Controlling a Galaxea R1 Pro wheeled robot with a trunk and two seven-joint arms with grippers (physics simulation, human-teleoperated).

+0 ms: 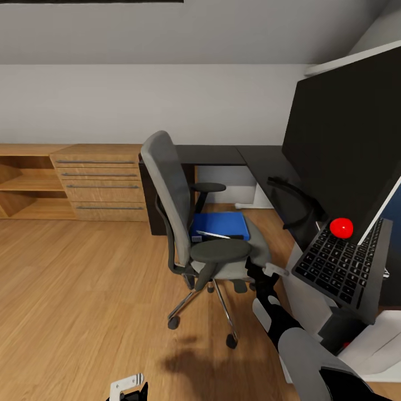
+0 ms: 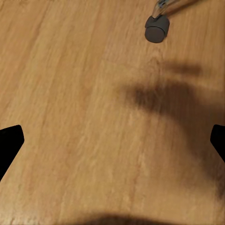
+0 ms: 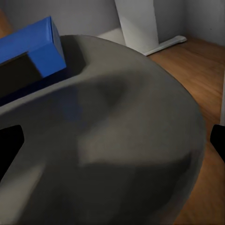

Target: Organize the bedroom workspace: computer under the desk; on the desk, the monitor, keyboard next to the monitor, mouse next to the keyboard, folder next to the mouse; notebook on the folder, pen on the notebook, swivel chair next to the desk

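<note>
Folder (image 1: 220, 226) lies on the chair (image 1: 184, 223) seat; my right tool (image 1: 260, 277), at its four o'clock, spreads wide.

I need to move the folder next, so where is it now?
In the head view, the blue folder lies on the swivel chair seat, between its armrests, left of the desk.

No readable text, label, brand or number anywhere; keys on the keyboard (image 1: 346, 266) too small to make out.
</note>
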